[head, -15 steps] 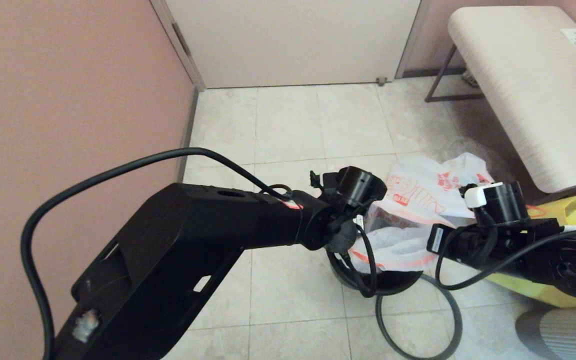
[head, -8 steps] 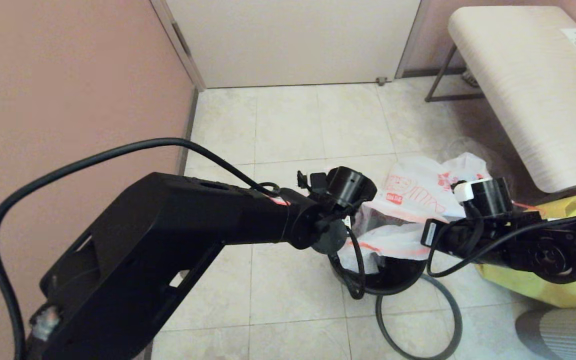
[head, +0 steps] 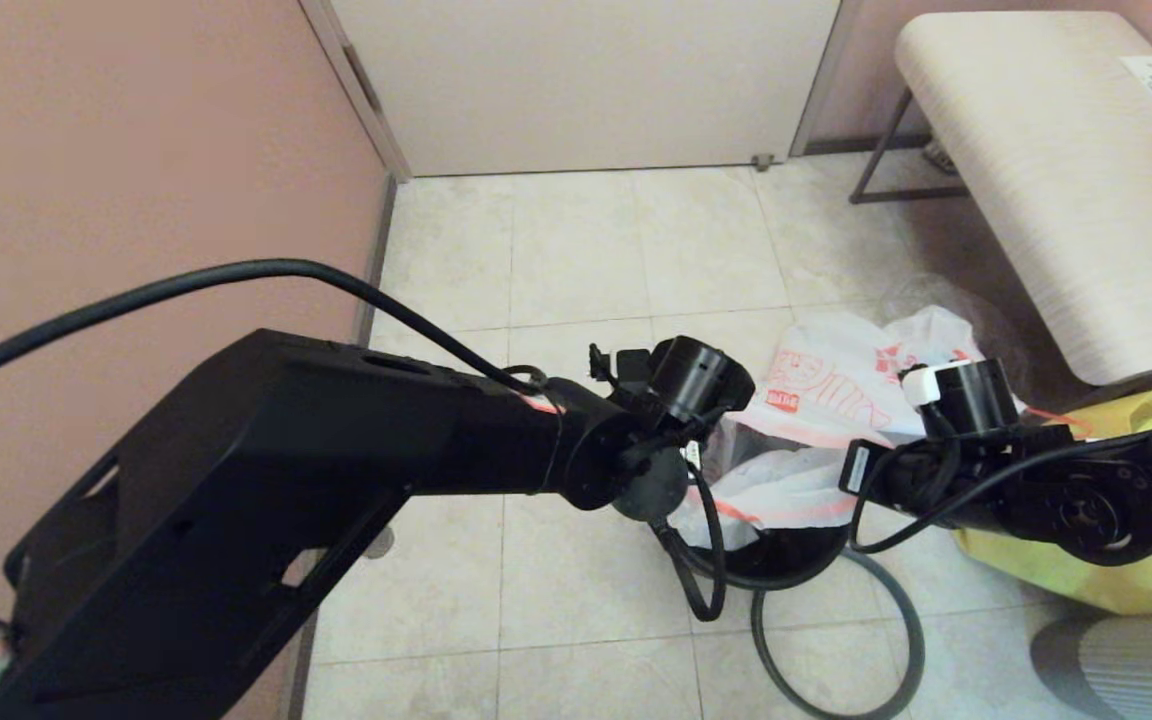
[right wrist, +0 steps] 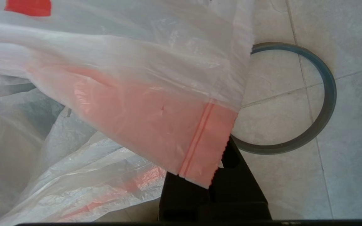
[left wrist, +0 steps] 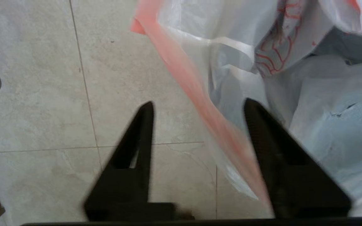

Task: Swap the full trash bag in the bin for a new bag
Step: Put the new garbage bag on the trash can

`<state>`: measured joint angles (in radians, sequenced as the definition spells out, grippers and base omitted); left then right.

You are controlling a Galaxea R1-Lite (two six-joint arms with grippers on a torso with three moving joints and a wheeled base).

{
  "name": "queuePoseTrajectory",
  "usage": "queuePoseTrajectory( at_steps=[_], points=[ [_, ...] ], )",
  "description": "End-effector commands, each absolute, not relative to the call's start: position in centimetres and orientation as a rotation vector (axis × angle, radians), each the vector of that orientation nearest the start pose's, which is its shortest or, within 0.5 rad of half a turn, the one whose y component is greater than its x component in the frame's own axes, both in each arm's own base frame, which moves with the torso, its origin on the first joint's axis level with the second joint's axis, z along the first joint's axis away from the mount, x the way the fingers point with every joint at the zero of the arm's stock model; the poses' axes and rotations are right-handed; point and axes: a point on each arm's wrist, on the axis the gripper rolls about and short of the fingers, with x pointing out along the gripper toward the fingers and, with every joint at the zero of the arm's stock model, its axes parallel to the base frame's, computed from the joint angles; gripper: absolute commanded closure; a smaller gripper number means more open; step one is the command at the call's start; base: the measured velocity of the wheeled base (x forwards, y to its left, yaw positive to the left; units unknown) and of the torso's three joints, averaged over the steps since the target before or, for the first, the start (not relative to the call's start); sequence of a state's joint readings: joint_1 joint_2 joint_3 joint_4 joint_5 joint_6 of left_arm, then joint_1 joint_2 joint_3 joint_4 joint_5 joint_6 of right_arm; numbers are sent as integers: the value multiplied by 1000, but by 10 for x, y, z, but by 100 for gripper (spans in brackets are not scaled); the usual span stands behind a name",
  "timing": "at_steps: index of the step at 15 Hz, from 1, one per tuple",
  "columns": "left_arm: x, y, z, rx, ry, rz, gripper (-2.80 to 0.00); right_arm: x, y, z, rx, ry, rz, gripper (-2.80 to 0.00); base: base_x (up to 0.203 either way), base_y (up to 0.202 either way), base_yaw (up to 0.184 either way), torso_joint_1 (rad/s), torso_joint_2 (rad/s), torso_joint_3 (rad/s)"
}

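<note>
Our left gripper (left wrist: pixel 196 125) hangs released over the floor tiles, fingers spread, the new bag's orange-edged film (left wrist: pixel 200 103) passing between them. Our right gripper (right wrist: pixel 214 175) is clenched on that white bag's orange hem (right wrist: pixel 196 147). The black bin (head: pixel 776 560) sits beneath both grippers, its grey hoop (right wrist: pixel 322 103) lying beside it on the floor.

Hidden and cut-off parts around the bin

The bin (head: pixel 786 560) shows only a dark arc of wall in the head view, the rest hidden by the white bag (head: pixel 786 490) and both arms. The right gripper (right wrist: pixel 214 175) is partly covered by the bag's pink hem in its wrist view. One finger (left wrist: pixel 275 141) of the left gripper (left wrist: pixel 196 106) is blurred. The grey hoop (head: pixel 896 640) runs off the head view's bottom edge.
</note>
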<state>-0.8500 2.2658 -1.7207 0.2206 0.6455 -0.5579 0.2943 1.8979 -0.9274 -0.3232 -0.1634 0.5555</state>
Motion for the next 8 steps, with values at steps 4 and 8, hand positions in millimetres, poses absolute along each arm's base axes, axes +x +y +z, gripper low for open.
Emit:
queuePoseTrajectory(
  at_steps=[4,8],
  points=[
    [310,-331,130,-18,600,-32,-280,326,95,130,401,617,-46,0,0,0,0,0,0,0],
    [311,-334,118,-20,627,-37,0,329,95,135,406,600,-41,0,0,0,0,0,0,0]
  ],
)
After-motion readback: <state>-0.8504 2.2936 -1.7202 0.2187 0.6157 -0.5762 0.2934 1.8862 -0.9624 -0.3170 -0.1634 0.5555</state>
